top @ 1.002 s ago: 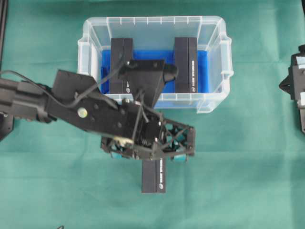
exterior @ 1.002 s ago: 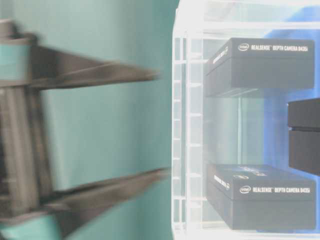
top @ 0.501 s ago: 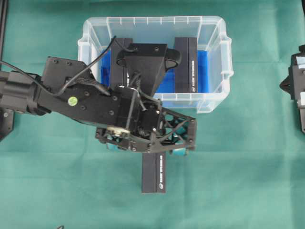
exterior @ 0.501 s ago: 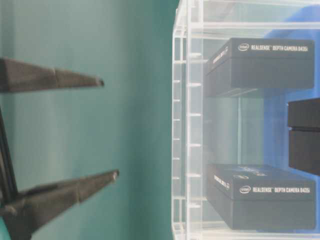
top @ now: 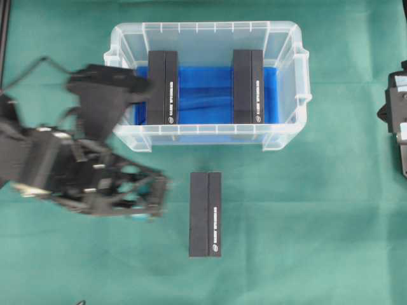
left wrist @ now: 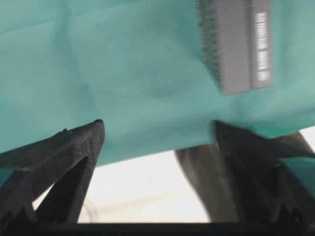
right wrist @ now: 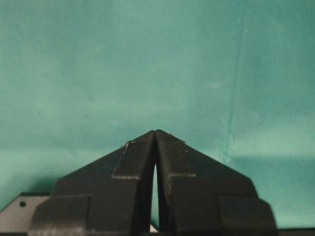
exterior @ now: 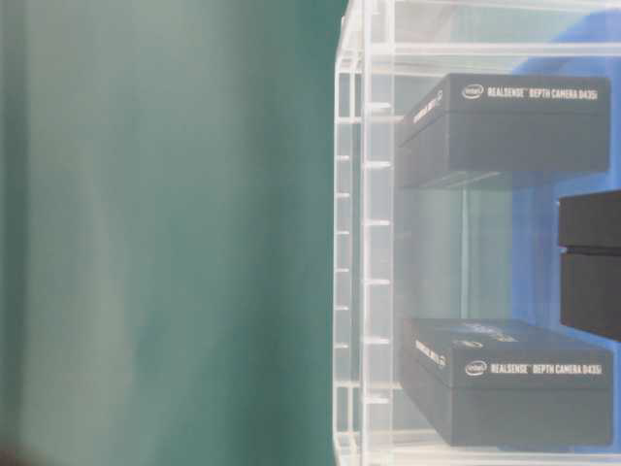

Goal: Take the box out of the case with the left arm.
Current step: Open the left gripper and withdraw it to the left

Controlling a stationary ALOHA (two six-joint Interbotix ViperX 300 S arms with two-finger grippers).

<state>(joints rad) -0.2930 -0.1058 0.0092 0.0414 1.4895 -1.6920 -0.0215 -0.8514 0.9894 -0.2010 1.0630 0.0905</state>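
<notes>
The clear case (top: 203,27) with a blue bottom stands at the back of the green cloth. Two black boxes stand in it, one left (top: 163,88) and one right (top: 248,86). A third black box (top: 205,213) lies flat on the cloth in front of the case. My left gripper (top: 137,197) is blurred, to the left of that box and apart from it. In the left wrist view the left gripper (left wrist: 157,125) is open and empty, with the box (left wrist: 241,44) ahead to the right. My right gripper (right wrist: 156,132) is shut over bare cloth.
The right arm (top: 397,114) sits at the right edge of the table. In the table-level view the case wall (exterior: 364,243) shows the two boxes (exterior: 514,126) (exterior: 509,383) behind it. Green cloth covers the table around the case.
My left arm has swung left, away from above the box on the cloth, and its fingers have left the table-level view. The box on the cloth has not moved.
</notes>
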